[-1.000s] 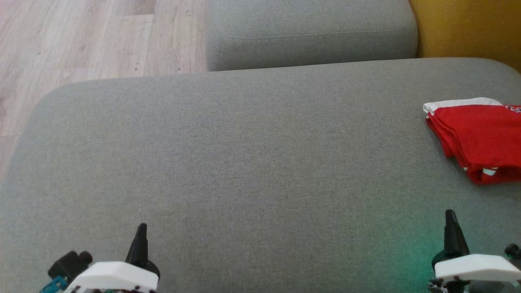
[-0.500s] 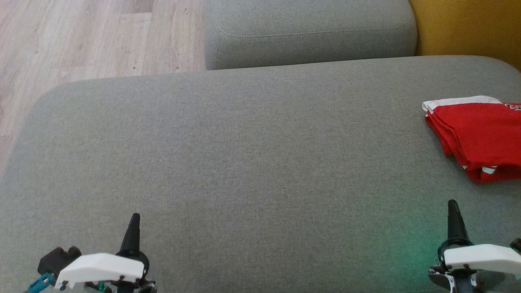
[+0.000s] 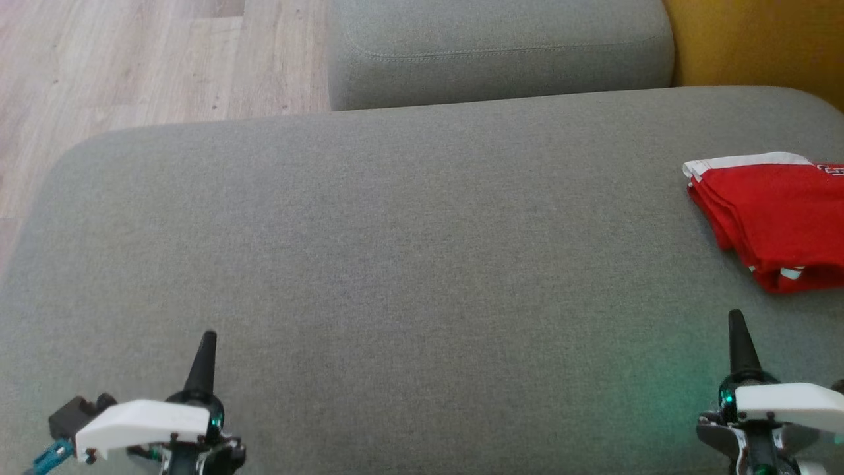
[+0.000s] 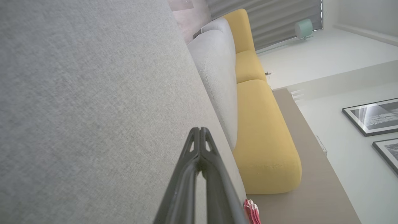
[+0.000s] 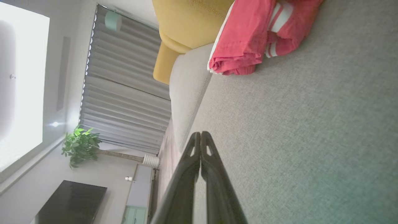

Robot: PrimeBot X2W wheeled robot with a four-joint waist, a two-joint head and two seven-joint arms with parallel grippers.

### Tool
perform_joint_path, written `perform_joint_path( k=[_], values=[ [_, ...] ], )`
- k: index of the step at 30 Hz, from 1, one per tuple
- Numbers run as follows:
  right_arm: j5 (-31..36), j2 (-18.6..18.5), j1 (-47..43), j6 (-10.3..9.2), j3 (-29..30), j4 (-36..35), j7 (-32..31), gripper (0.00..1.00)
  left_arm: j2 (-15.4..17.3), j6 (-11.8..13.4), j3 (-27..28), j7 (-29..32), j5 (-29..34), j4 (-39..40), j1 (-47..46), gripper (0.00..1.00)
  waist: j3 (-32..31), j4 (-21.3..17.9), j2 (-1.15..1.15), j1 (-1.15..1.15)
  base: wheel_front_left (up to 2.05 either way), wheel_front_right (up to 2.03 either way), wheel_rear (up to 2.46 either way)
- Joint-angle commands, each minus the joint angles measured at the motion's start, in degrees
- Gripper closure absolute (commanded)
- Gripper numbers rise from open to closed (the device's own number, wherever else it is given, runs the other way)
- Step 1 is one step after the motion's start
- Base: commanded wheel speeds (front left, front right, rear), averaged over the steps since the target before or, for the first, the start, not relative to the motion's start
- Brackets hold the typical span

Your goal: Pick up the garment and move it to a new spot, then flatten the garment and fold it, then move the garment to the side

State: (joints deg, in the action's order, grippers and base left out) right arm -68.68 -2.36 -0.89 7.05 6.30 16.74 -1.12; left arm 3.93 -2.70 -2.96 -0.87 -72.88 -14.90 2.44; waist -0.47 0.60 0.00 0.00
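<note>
The folded red garment (image 3: 771, 218) lies on the grey cushion (image 3: 395, 231), ahead of the right gripper (image 3: 738, 333) and clear of its tips, and far to the side of the left gripper (image 3: 203, 349). The wrist views show both pairs of fingers pressed together, holding nothing. The right wrist view shows the garment's stacked layers and white stripes. The left wrist view shows a yellow cushion (image 4: 264, 140) beyond the fingertips.

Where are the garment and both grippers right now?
garment (image 3: 778, 214), head view, folded red top layer.
left gripper (image 3: 207, 340), head view, shut fingertips.
right gripper (image 3: 736, 320), head view, shut fingertips.
</note>
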Motion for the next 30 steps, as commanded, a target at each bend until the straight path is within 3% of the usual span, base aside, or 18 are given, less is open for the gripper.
perform_joint_path(
  k=[1,30],
  values=[
    [-2.0,-0.4,3.2,0.34,-0.6,-2.2,-0.5,1.00,0.8,-0.8,2.0,0.5,-1.7,1.7,-3.9,1.00,0.0,0.0,0.00,0.00,0.00,0.00,0.00],
    [-22.7,-0.5,6.9,0.44,0.2,-2.7,-5.2,1.00,0.5,-4.6,7.1,5.4,-20.4,1.0,-8.3,1.00,0.6,-0.6,0.00,0.00,0.00,0.00,0.00]
  ],
)
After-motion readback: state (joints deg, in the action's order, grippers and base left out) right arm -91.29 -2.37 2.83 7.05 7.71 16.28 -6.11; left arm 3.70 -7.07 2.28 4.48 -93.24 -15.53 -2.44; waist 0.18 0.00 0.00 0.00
